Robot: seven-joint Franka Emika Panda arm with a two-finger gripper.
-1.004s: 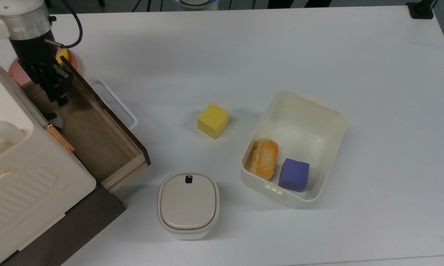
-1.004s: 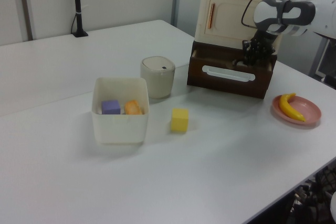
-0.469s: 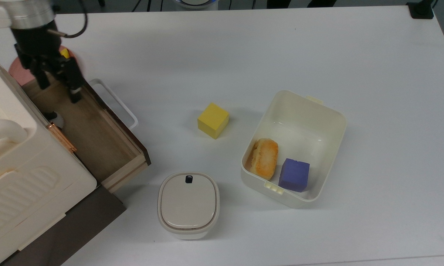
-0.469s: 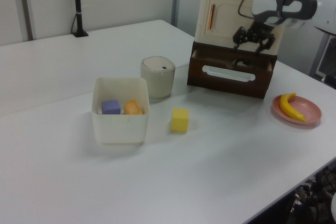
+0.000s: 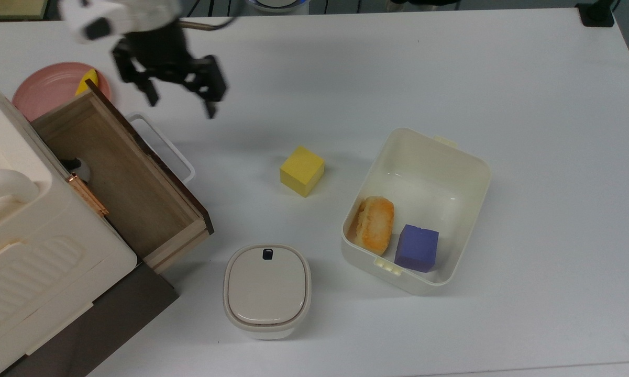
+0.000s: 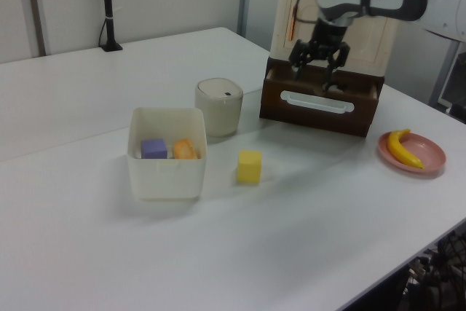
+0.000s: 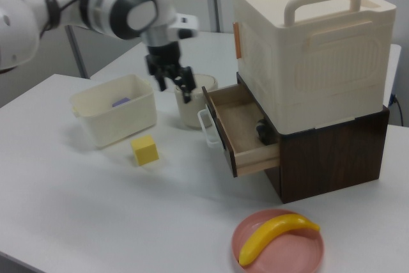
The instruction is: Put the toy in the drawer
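The toy (image 5: 78,167) is a tiny black-and-white figure lying inside the drawer (image 5: 131,183), at the back edge of the wood floor, right against the cream cabinet's overhang, which partly hides it. In the right view it shows as a small dark shape (image 7: 262,131) deep in the drawer, under the cabinet. Its pose cannot be told.

The drawer is pulled out, open to above. It is long and rectangular, with a light wood floor and walls, a dark brown front panel and a white loop handle on that panel. In the left view the front panel (image 6: 320,103) faces the camera, with the handle across it. Apart from the toy, its floor is bare.
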